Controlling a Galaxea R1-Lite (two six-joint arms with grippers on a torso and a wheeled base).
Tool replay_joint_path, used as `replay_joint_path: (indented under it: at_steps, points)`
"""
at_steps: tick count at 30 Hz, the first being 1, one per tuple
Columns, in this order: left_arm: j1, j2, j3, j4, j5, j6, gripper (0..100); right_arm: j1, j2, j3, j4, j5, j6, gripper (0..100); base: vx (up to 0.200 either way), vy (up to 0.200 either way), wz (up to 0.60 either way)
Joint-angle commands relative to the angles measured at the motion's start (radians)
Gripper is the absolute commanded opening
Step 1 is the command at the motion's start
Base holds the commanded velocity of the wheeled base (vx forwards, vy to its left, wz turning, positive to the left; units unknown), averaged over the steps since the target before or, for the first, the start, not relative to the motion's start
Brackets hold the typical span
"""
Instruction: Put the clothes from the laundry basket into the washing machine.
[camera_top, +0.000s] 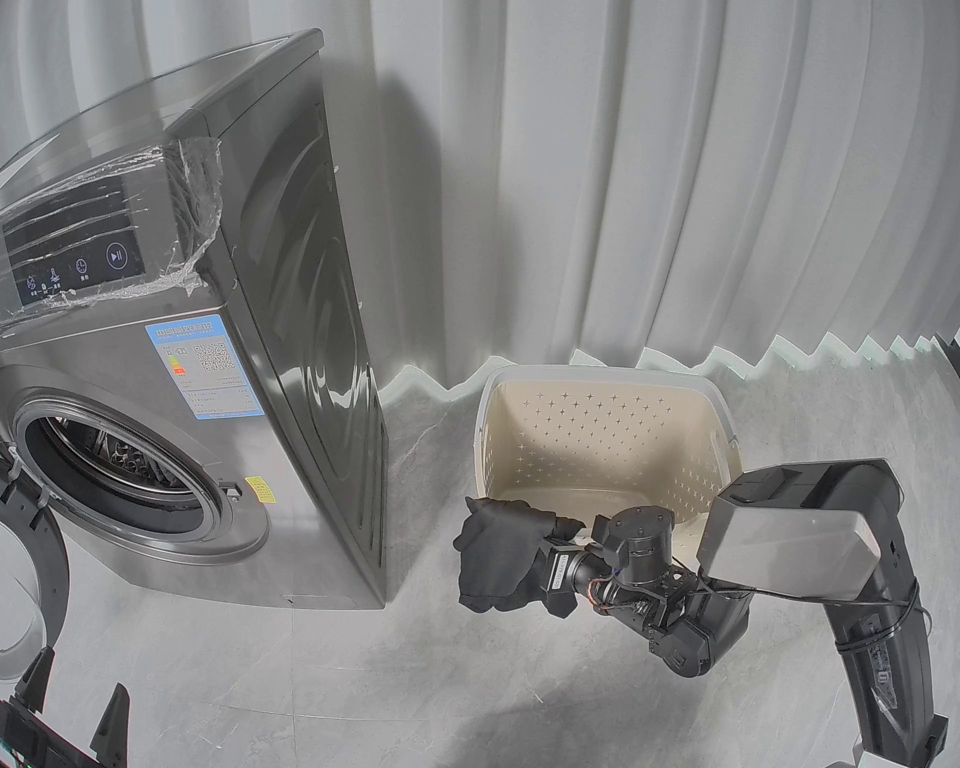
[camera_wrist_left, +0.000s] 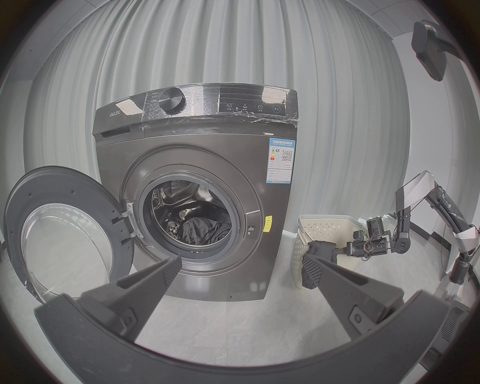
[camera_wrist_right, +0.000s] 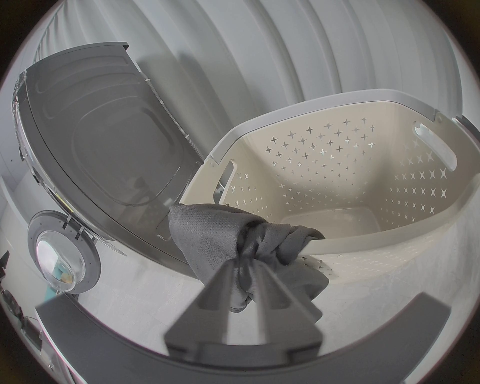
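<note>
Garment (camera_wrist_right: 215, 240), dark, clenched in right claw (camera_wrist_right: 247, 270); we judge loose folds below it may snag basket (camera_wrist_right: 320, 107) just beside, loosening hold. Left claw (camera_wrist_left: 240, 262) released.

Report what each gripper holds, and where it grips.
The right gripper pinches the dark garment at a bunched fold; the left gripper is open and empty.

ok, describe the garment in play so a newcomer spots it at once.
Right of the grey washing machine stands a cream laundry basket. At its rim nearest the machine, a bunched dark grey garment hangs clear of the floor, pinched in the right hand. The other dark clothes lie inside the drum.
</note>
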Motion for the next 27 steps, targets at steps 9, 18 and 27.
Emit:
replay_joint_path:
  at_steps: [9,18,27]
  points:
    - [0.0,-0.016,0.016,0.0,0.0,-0.002,100,0.021,-0.099,0.136,-0.092,-0.006,-0.011,0,0.0,0.0,0.0]
    - [0.0,-0.016,0.016,0.0,0.0,-0.001,100,0.002,-0.206,0.22,-0.094,-0.006,-0.015,0,0.0,0.0,0.0]
    - [0.0,-0.016,0.016,0.0,0.0,-0.001,100,0.013,-0.114,0.162,-0.109,0.033,-0.058,100,0.0,0.0,0.0]
